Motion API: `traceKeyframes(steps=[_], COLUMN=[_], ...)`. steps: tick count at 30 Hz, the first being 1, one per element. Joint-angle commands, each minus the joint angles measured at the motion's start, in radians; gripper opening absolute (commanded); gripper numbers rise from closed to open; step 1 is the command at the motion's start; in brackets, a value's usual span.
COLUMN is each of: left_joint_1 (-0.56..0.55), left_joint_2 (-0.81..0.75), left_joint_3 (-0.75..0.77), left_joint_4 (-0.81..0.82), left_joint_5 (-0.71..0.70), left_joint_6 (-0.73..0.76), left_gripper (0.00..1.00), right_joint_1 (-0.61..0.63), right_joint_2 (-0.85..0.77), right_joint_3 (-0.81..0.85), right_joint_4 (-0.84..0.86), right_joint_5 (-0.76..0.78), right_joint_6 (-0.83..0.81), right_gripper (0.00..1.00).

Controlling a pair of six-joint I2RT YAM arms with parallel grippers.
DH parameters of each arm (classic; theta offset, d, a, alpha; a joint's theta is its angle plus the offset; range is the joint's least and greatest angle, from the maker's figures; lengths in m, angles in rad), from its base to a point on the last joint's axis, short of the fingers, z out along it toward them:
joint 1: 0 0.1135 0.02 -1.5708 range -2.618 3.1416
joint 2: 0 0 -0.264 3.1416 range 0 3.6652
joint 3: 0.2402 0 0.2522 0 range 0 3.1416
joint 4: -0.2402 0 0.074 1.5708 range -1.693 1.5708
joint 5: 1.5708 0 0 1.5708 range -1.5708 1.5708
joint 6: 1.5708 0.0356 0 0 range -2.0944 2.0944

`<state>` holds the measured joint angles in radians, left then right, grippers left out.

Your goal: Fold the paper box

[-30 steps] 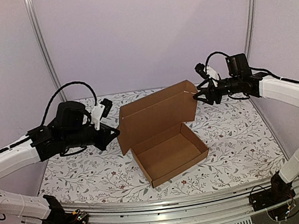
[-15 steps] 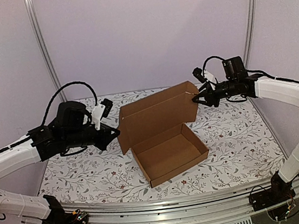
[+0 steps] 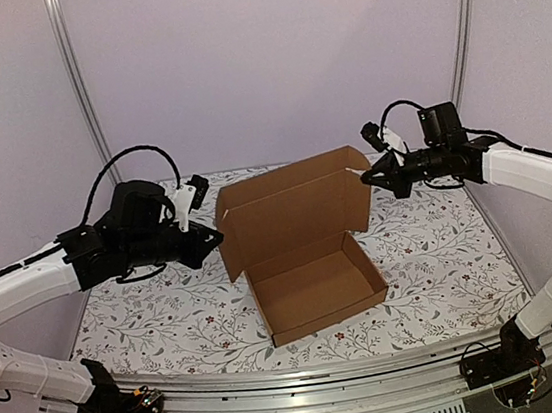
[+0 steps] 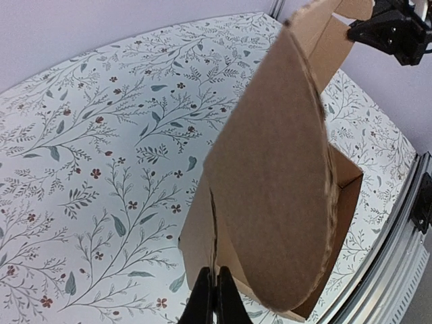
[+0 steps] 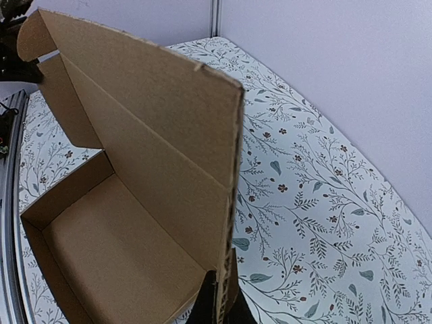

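The paper box (image 3: pixel 313 285) is sitting in the middle of the flowered tabletop (image 3: pixel 442 246). Its shallow tray is lying open toward the near edge, and its lid (image 3: pixel 292 215) is standing upright along the tray's far wall. A crease is running the length of the lid, parting a narrow top strip from the main panel.

The left fingers (image 4: pixel 204 305) are pressing together on the lid's left edge, pinching the cardboard where a fold line runs down into them. A rounded side flap (image 4: pixel 270 182) is jutting out from that edge, filling about a quarter of the left wrist view and hiding much of the tray behind it. The right fingers (image 5: pixel 204 312) are pinching the board high on the lid's right edge, clamped tight on its thickness.

The left arm (image 3: pixel 24 288) and the right arm (image 3: pixel 534 170) are reaching in from opposite sides, with the raised lid standing between them. The lid is screening a strip of far tabletop from the overhead camera.

Lilac walls (image 3: pixel 268 56) are closing in the scene, with metal posts (image 3: pixel 76 80) rising at the far corners. An aluminium rail (image 3: pixel 310 404) is running along the near edge. A black cable (image 3: pixel 139 155) is looping above the left wrist.
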<state>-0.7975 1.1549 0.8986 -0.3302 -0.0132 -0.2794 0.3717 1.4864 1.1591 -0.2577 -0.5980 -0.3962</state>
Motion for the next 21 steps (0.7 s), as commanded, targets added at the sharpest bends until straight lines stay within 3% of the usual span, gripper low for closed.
traceKeyframes(steps=[1,9,17,21], left_joint_1=[-0.018,-0.029,-0.059,-0.078], left_joint_2=[0.045,0.111,0.170,0.199], left_joint_3=[0.067,0.130,0.141,0.150], left_joint_4=[0.004,-0.009,0.029,0.034], left_joint_5=[-0.025,-0.043,-0.065,-0.071], left_joint_6=[-0.041,-0.107,-0.173,-0.187], left_gripper=[0.00,0.00,0.00,0.00], right_joint_1=[0.048,0.180,0.365,0.414], right_joint_2=[-0.075,-0.192,-0.209,-0.195], right_joint_3=[-0.040,-0.127,-0.145,-0.149], right_joint_4=[-0.013,-0.001,0.031,0.035], right_joint_5=[0.068,0.256,0.624,0.732], right_joint_6=[0.024,0.137,0.380,0.491], right_gripper=[0.00,0.00,0.00,0.00])
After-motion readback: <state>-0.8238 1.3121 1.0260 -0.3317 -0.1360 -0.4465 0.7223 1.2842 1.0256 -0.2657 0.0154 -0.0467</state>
